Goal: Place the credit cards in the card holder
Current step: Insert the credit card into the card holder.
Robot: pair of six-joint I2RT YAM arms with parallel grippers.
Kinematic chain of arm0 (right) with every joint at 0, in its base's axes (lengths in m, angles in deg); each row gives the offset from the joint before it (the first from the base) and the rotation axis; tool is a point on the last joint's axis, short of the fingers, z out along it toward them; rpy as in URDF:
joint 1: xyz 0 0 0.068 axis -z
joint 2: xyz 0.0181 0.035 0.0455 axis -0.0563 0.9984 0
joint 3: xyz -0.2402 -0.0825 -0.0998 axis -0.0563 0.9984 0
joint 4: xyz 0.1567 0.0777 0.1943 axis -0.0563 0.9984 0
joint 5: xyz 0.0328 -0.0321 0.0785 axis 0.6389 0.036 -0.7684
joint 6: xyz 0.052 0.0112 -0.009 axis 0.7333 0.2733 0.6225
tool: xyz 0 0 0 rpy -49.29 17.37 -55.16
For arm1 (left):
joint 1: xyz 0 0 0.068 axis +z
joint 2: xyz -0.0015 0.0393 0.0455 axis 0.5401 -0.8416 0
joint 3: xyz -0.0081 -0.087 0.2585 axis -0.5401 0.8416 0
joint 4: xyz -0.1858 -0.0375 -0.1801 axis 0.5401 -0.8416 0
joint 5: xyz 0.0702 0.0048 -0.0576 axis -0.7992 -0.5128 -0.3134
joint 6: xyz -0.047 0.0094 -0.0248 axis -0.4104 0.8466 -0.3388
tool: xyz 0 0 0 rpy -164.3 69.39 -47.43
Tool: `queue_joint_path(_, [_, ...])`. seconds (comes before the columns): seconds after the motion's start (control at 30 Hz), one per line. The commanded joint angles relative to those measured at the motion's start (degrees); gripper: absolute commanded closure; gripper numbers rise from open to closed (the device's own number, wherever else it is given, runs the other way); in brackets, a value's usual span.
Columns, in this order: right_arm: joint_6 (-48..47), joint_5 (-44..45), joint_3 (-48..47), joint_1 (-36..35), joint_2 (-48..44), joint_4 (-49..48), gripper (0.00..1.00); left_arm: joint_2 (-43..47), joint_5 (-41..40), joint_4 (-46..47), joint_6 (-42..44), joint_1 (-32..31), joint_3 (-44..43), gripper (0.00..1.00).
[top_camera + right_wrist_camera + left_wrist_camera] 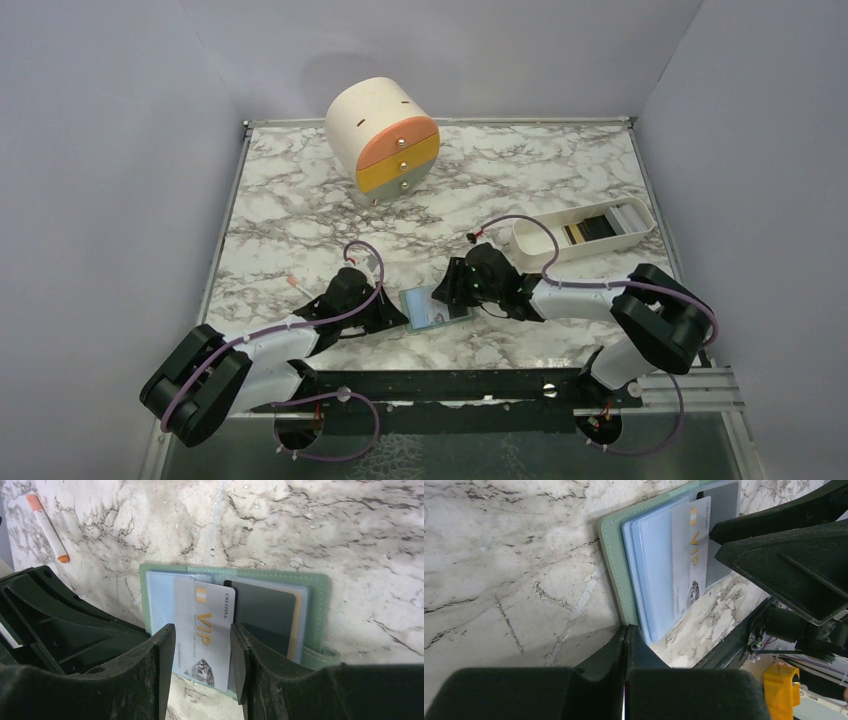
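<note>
The sage-green card holder (432, 308) lies open on the marble table between both grippers. In the right wrist view a pale grey VIP card (205, 605) lies on its blue lining (160, 595), its near end within the holder's edge. A black card (265, 615) with a tan-orange card (298, 625) behind it sits in the right half. My right gripper (202, 630) is open, one finger on either side of the grey card. My left gripper (626, 630) is shut on the holder's green edge (611, 555).
A long white tray (640, 212) with several dark cards (590, 228) stands at the right. A cream cylinder with orange, yellow and grey drawers (385, 150) stands at the back. An orange-tipped white pen (47, 527) lies left of the holder.
</note>
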Motion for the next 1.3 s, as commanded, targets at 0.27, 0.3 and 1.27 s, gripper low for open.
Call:
queue_joint_path(0.27, [1.34,-8.99,1.5,-1.0,4.06,-8.03,0.55,-3.81,1.18,-0.42,2.16,-0.19,-1.97,1.0])
queue_joint_path(0.3, [1.78,-9.91,1.96,-1.0,4.56,-9.81,0.55,-4.33,1.2,-0.35,2.38,-0.13,-2.26,1.0])
queue_joint_path(1.27, [-0.21,-2.15,-2.55,-1.09,2.92,2.25,0.52,-4.48,-1.51,-4.31,2.83,0.1,-6.26,0.67])
